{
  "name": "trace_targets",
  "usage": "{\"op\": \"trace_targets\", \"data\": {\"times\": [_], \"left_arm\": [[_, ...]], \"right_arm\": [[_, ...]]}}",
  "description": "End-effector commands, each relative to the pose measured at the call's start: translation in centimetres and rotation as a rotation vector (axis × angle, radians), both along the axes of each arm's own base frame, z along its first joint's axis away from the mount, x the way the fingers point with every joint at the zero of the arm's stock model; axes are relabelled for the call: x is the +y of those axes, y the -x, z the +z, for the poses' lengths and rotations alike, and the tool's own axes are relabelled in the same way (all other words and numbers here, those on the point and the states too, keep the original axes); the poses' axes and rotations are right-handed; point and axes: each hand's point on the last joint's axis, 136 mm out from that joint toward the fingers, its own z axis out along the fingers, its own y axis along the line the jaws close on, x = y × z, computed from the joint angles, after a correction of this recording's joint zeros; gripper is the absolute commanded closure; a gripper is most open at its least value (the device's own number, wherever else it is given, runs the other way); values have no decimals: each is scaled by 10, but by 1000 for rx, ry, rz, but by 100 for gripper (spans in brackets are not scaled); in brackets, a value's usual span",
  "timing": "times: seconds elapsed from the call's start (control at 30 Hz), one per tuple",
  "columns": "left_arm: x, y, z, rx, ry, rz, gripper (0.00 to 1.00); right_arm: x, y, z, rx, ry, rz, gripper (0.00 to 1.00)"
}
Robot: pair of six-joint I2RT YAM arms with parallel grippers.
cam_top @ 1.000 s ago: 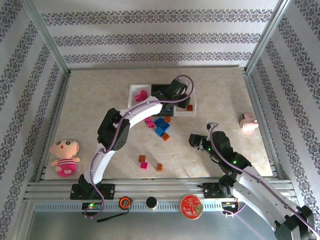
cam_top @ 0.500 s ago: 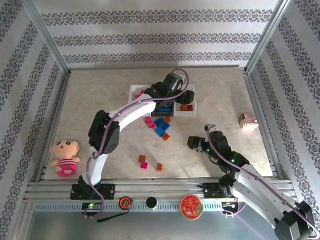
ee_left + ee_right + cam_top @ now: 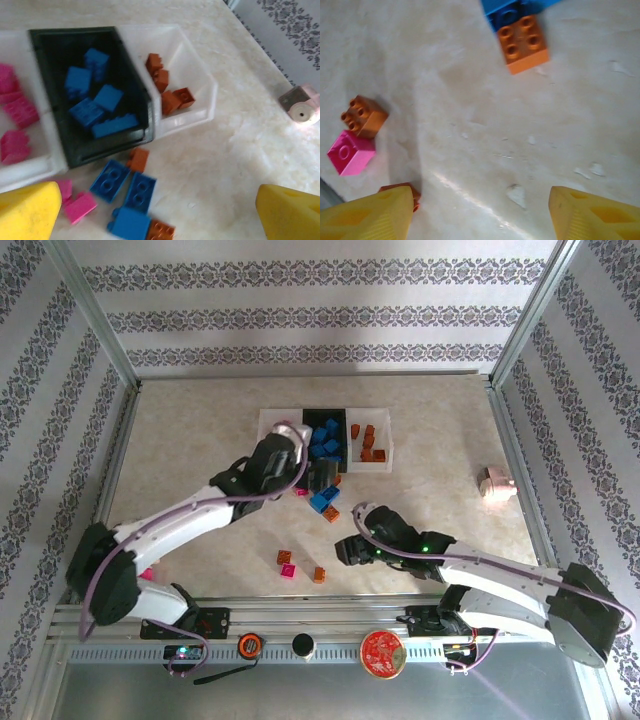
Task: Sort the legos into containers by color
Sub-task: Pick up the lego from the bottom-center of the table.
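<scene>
Three containers stand side by side. The black tray [image 3: 107,149] holds several blue legos [image 3: 93,106]. The left white tray [image 3: 30,167] holds pink ones [image 3: 17,112], the right white tray [image 3: 200,90] orange ones [image 3: 170,97]. My left gripper [image 3: 322,475] hangs open just in front of the black tray [image 3: 312,420], above loose blue bricks [image 3: 125,187], an orange brick [image 3: 138,159] and a pink brick [image 3: 80,206]. My right gripper [image 3: 480,215] is open over bare table, near an orange brick [image 3: 364,116] and a pink brick [image 3: 351,152]. Another orange brick [image 3: 522,44] lies farther off.
A pale pink lump [image 3: 496,482] lies at the right edge of the table. Three loose bricks [image 3: 288,565] sit near the front, left of my right gripper [image 3: 345,550]. The left arm covers most of the doll at the left.
My left gripper has opened over the trays and drawn back toward the near side, the arm swinging low and left. My right gripper has moved left toward the front bricks.
</scene>
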Motion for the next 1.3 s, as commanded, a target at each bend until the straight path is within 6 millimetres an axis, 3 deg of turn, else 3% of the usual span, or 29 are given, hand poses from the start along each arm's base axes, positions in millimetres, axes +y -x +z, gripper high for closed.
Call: {"op": "trace_targets", "data": {"times": [0.0,0.2,0.4,0.73,1.0,1.27], "left_arm": [[40,13,-7,-28,-16,115,0],[96,57,-30,-29,-15,221,0],[121,83,-51,-14,37,271,0],[127,87,-61,10,18,287,0],[129,88,-68,20,3,295,0],[130,87,-66,14,-3,298,0]], "right_arm": [[22,2,10,-41,-5,72,27],[44,12,3,-47,49,152,27],[56,16,0,-47,80,191,26],[72,35,-9,-25,140,288,26],[70,53,-35,-1,289,359,27],[66,52,-47,-15,366,367,41]]}}
